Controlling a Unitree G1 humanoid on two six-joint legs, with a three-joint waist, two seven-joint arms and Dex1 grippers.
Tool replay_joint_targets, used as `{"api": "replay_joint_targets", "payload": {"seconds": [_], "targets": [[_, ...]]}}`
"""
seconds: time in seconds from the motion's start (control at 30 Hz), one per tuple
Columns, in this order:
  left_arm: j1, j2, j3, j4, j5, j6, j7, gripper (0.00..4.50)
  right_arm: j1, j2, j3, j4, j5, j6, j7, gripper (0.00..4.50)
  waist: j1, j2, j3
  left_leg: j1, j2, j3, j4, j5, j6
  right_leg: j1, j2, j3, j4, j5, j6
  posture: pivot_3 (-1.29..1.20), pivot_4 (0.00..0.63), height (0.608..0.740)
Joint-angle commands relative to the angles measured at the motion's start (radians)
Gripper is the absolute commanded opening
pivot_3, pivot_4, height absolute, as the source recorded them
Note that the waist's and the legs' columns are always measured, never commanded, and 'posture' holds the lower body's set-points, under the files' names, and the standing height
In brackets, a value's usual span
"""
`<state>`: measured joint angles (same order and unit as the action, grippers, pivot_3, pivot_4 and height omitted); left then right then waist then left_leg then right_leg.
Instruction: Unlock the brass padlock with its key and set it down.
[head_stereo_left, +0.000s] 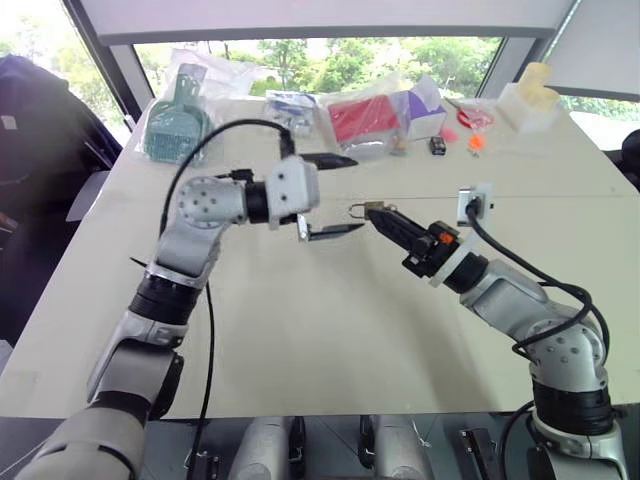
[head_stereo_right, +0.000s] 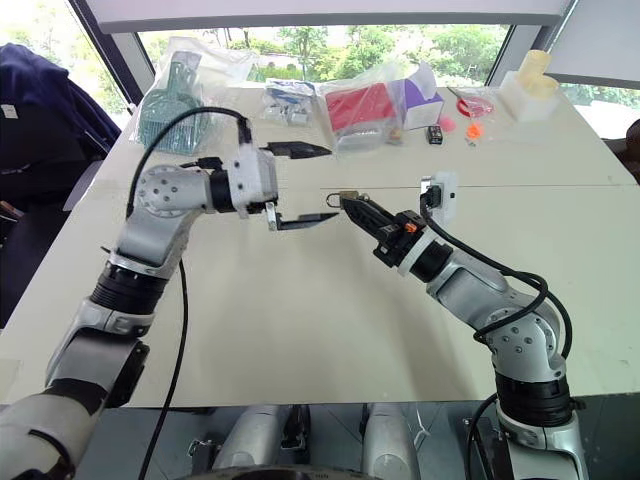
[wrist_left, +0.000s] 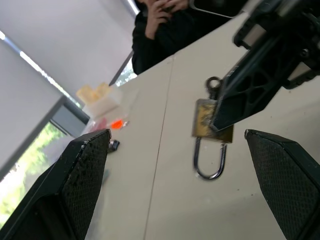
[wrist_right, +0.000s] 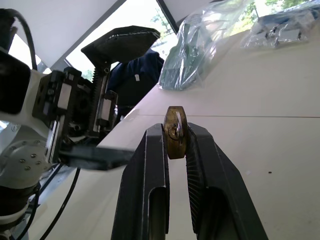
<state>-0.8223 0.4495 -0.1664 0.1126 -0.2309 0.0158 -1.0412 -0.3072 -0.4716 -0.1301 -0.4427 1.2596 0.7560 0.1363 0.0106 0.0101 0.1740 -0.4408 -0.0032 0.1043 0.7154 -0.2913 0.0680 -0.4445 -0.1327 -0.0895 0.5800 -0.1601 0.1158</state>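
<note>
The brass padlock is clamped by the right gripper above the table. The left gripper is spread wide just left of it, grasping nothing.

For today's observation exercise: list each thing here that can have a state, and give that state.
Brass padlock: pinched in the right gripper, above the table.
Shackle: seated in the body.
Key: sticking out of the padlock.
Right gripper: shut on the padlock.
Left gripper: open, holding nothing.

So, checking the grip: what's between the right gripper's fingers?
The brass padlock, pinched by its body between the right gripper's fingers, keyhole end facing the wrist camera. The clamped sides are covered.
</note>
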Motion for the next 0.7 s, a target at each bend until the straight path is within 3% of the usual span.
{"api": "replay_joint_targets", "payload": {"seconds": [0.03,0.7], "targets": [[-0.027,-0.002,0.04,-0.022,-0.037,0.053,0.013,4.44,-0.013,0.009,-0.025,-0.015,0.004,-0.006,0.007,0.0,0.002,0.0,0.0,0.0,0.0,0.0,0.0,0.0,0.0,0.0,0.0,0.0,0.0,0.0,0.0,0.0,0.15,0.735],[-0.119,-0.071,0.003,0.224,0.069,-0.147,0.0,4.44,0.01,0.068,0.029,-0.11,0.094,0.025,-0.048,0.0,0.001,0.0,0.0,0.0,0.0,0.0,0.0,0.0,0.0,0.0,0.0,0.0,0.0,0.0,0.0,0.0,0.15,0.735]]}}
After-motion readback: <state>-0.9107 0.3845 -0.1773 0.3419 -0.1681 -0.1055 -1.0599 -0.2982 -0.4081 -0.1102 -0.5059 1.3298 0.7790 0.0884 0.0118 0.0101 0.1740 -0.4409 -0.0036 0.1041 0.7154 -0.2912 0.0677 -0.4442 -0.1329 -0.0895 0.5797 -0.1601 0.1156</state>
